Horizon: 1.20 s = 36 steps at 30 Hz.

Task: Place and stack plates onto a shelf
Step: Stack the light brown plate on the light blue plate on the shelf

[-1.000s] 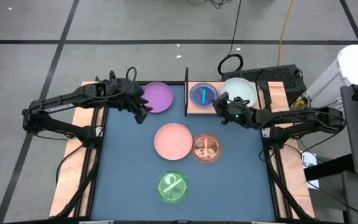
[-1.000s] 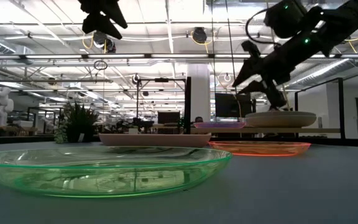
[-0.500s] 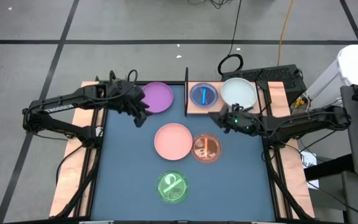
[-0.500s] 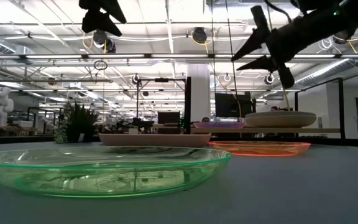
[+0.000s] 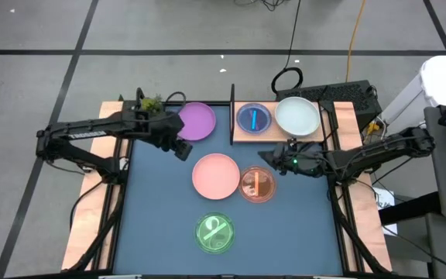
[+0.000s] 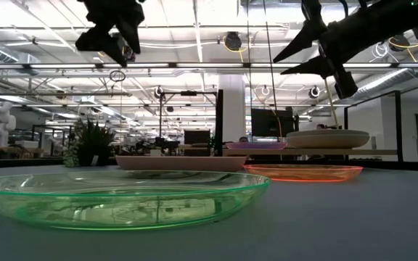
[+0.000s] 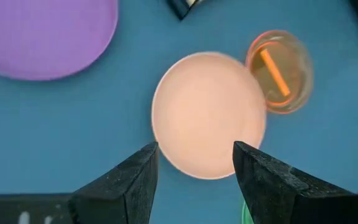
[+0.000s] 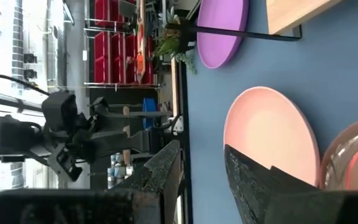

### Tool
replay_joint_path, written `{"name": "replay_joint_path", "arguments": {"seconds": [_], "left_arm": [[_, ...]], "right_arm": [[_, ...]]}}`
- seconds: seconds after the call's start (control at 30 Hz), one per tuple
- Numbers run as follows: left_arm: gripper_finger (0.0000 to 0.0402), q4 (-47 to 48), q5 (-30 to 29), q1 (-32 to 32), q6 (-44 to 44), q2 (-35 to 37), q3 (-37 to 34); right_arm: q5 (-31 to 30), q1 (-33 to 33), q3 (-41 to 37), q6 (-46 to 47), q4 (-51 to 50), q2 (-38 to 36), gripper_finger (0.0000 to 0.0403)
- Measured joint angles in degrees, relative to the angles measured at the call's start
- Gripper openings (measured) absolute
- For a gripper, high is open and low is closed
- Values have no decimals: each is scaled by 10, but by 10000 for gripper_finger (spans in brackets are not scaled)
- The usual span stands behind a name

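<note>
A pink plate (image 5: 216, 176) lies flat mid-table, with an orange-brown plate (image 5: 258, 184) beside it and a green plate (image 5: 215, 234) nearer the front. A purple plate (image 5: 196, 122) lies on the table left of the shelf (image 5: 276, 136). The shelf carries a dark blue plate (image 5: 253, 118) and a white plate (image 5: 297, 115). My left gripper (image 5: 181, 148) hangs open above the table between the purple and pink plates, slanting down; in its wrist view the pink plate (image 7: 207, 118) shows ahead. My right gripper (image 5: 268, 159) is open in the air over the shelf's near edge, almost level.
A thin black upright (image 5: 231, 116) stands at the shelf's left end, between the purple plate and the dark blue one. Wooden rails run along the table's left and right sides. Bare blue table (image 5: 153, 209) lies at the near left.
My right gripper has drawn back from the shelf toward the table's near edge and risen, swinging over the orange-brown plate's far side. My left gripper has rolled about its own line, tipped steeper and sunk a little toward the pink plate. No plate has moved.
</note>
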<state>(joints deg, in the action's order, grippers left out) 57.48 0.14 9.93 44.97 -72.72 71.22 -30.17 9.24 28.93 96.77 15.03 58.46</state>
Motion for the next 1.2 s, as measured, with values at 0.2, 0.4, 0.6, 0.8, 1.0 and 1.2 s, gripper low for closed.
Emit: {"name": "replay_joint_path", "arguments": {"seconds": [0.2,0.4,0.6,0.8,1.0,1.2], "left_arm": [[209,7,-2,-19,32,-43,0],[209,18,13,-26,59,-88,1],[209,5,32,-22,0,-143,1],[209,-10,39,-22,-35,-202,1],[209,-9,39,-21,-82,-243,1],[209,-28,39,1,-122,-270,0]], "right_arm": [[1,3,0,-4,0,0,112],[2,3,0,-5,-6,0,112],[4,3,0,-4,-23,0,112],[4,3,0,-7,-28,0,112],[7,13,0,-10,-27,0,112],[7,30,0,-10,-33,0,112]]}}
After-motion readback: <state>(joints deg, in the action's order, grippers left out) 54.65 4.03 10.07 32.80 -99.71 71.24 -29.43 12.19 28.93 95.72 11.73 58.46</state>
